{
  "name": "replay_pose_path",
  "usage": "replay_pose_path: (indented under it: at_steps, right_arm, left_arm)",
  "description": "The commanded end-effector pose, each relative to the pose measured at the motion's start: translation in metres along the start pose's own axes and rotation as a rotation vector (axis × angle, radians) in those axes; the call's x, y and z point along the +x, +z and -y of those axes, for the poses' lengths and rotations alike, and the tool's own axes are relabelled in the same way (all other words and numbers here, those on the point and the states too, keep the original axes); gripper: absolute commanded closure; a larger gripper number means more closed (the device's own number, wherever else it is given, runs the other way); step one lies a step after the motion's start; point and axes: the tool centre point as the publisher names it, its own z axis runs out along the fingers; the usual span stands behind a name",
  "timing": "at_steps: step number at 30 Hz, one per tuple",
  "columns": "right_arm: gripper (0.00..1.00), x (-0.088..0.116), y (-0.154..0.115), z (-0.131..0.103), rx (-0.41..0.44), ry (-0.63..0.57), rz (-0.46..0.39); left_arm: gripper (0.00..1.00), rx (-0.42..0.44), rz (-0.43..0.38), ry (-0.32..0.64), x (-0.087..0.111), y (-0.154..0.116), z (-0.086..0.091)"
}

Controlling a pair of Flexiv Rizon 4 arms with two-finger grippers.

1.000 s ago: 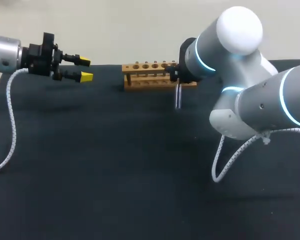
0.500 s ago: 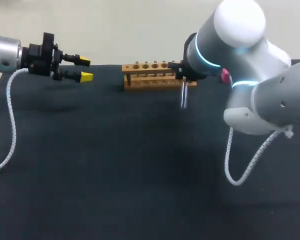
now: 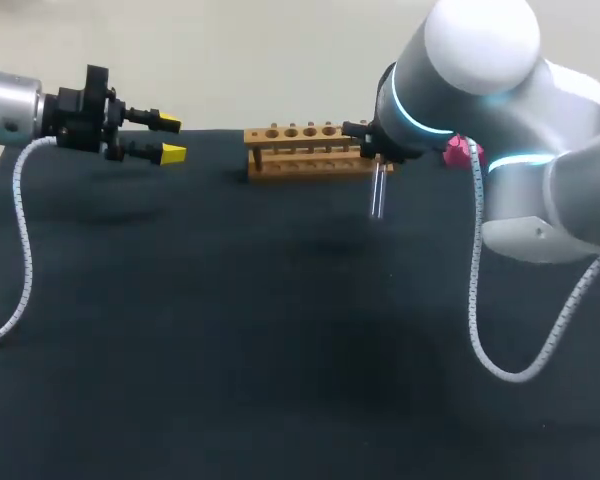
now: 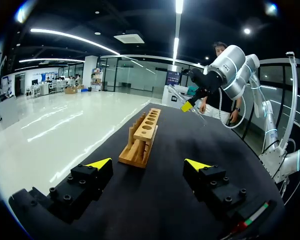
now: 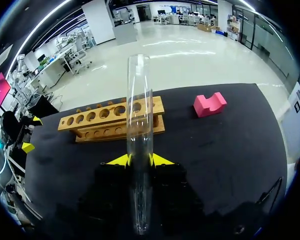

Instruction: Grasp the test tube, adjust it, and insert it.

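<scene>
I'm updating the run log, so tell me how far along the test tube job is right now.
Grasping looks done: the right gripper is shut on the test tube. In hand is lining it up: the tube hangs in the air near the right end of the wooden rack. Left to do is the insertion, since the tube is in no hole. The left gripper is open, off to the side.

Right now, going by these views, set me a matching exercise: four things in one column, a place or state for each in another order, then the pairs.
1. test tube
2. wooden rack
3. pink block
4. left gripper

A. open, holding nothing
B. lies on the table off one end of the rack
C. gripped between the right gripper's yellow tips
D. stands on the table, row of holes facing up

Pairs: 1-C, 2-D, 3-B, 4-A
</scene>
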Motion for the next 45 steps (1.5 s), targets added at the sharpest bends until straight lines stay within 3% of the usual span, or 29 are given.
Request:
replay_pose_path:
  at_steps: [1, 7, 14, 45]
  right_arm:
    - [1.00, 0.007, -0.016, 0.006, 0.011, 0.002, 0.175]
    - [1.00, 0.006, -0.023, 0.010, 0.021, 0.001, 0.187]
    - [1.00, 0.003, -0.026, 0.012, -0.086, -0.010, 0.194]
    - [1.00, 0.003, -0.026, 0.012, -0.086, -0.010, 0.194]
  left_arm:
    - [0.00, 0.000, 0.002, 0.003, 0.001, 0.000, 0.000]
    - [0.00, 0.000, 0.002, 0.003, 0.001, 0.000, 0.000]
    - [0.00, 0.000, 0.002, 0.003, 0.001, 0.000, 0.000]
    - [0.00, 0.000, 0.002, 0.003, 0.001, 0.000, 0.000]
